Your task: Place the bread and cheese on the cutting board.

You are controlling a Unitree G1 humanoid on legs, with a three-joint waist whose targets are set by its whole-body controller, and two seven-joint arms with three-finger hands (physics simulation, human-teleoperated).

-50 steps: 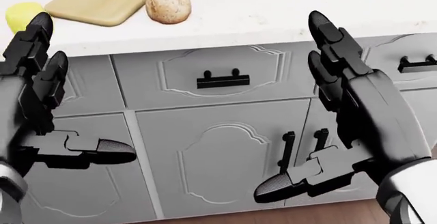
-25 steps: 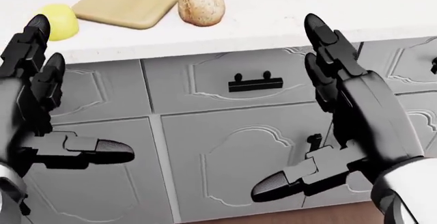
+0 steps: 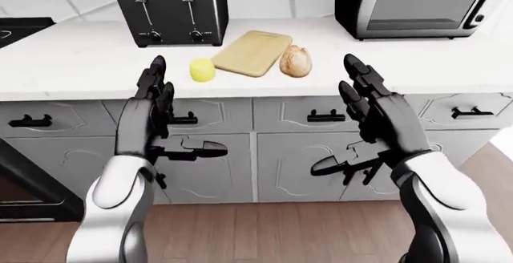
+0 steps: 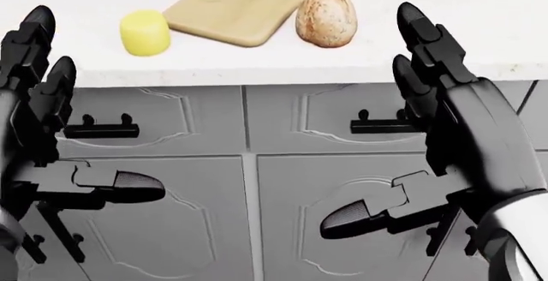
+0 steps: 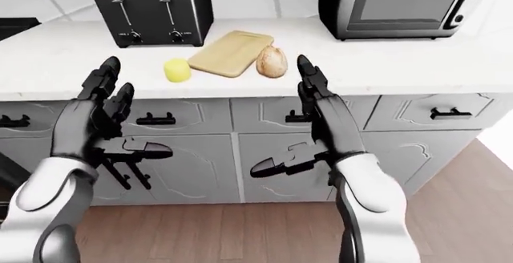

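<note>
- The cutting board lies flat on the white bench, turned at an angle, about midway between the bench's wall edge and its near edge.
- The bread, a rounded brown loaf, rests on the bench touching the board's right side; in the head view its edge meets the board but it sits mostly off it.
- The cheese, a small yellow block, stands on the bench just beside the board's lower left corner, apart from it, close to the near edge.
- A black toaster stands toward the wall edge, up and left of the board; a toaster oven stands toward the wall edge at the right.
- The left robot hand is held up before the grey cabinet doors below the bench edge, fingers spread upward and thumb pointing right; it is open and holds nothing.
- The right robot hand is raised likewise, fingers spread upward, thumb pointing left, open and empty, its fingertips above the bench edge, about level with the bread.
- Both hands are well apart from the bread and cheese.
</note>
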